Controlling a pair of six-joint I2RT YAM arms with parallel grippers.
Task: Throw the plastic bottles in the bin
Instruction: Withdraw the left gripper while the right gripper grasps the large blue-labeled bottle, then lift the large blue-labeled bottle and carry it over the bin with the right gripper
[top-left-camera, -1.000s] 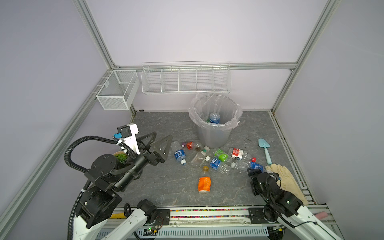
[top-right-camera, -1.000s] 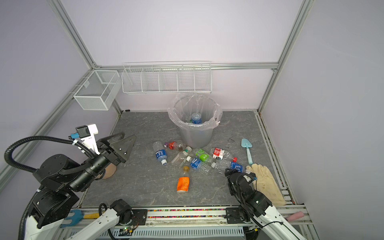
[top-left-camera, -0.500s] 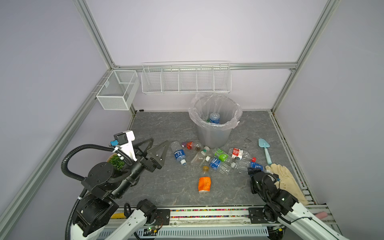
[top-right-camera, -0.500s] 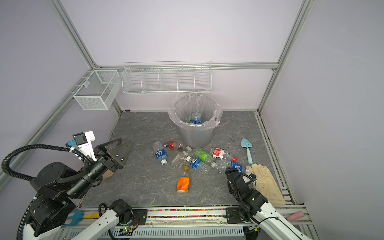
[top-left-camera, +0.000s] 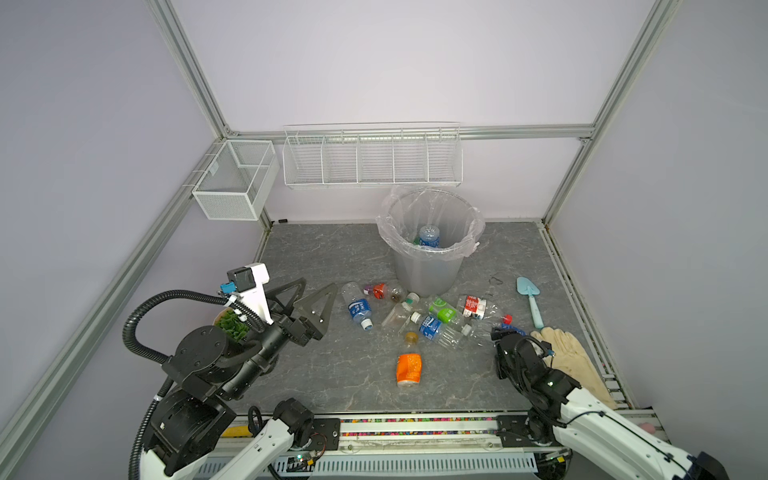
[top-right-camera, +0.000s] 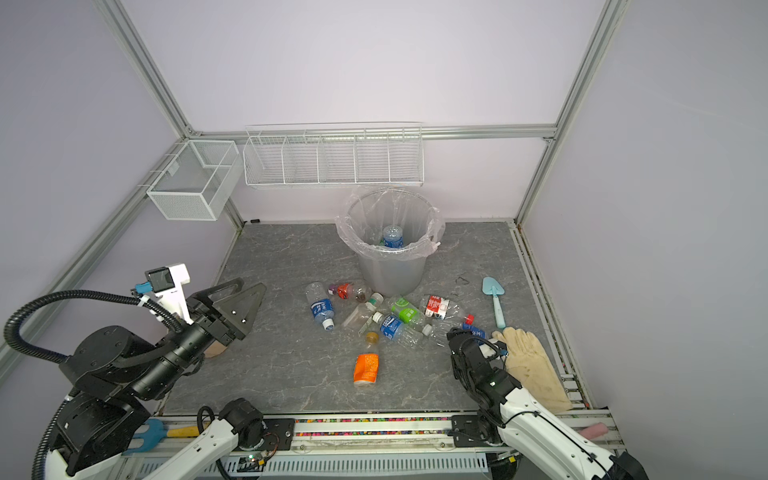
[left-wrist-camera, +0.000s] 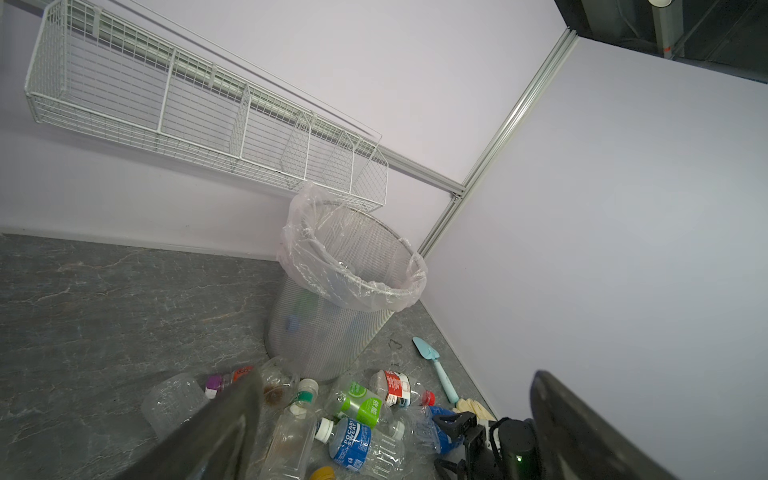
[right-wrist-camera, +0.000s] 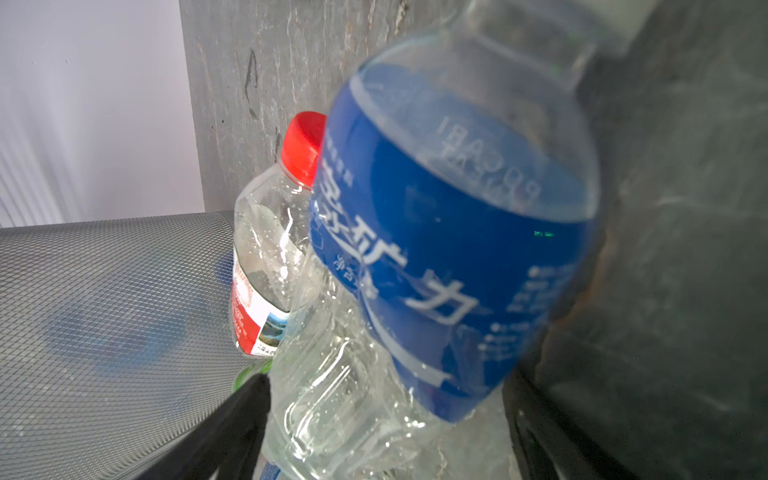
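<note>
Several plastic bottles lie on the grey floor in front of the bin (top-left-camera: 428, 274), among them a blue-labelled one (top-left-camera: 359, 309), a green-labelled one (top-left-camera: 444, 309), a red-labelled one (top-left-camera: 473, 307) and an orange one (top-left-camera: 409, 368). Another bottle (top-left-camera: 429, 237) lies inside the bin. My left gripper (top-left-camera: 316, 286) hangs open and empty above the floor, left of the pile. My right gripper (top-left-camera: 505, 334) is low at the pile's right end. Its open jaws straddle a blue-labelled bottle (right-wrist-camera: 449, 249), with a red-capped bottle (right-wrist-camera: 266, 257) just beyond.
A light-blue trowel (top-left-camera: 530, 299) and a cream glove (top-left-camera: 569, 361) lie right of the pile. White wire baskets (top-left-camera: 372, 160) hang on the back wall and another (top-left-camera: 235, 180) on the left rail. A green plant pot (top-left-camera: 232, 326) sits under my left arm.
My left arm has sunk a little and drawn back toward the near left. My right gripper has pushed forward onto the blue-labelled bottle.
</note>
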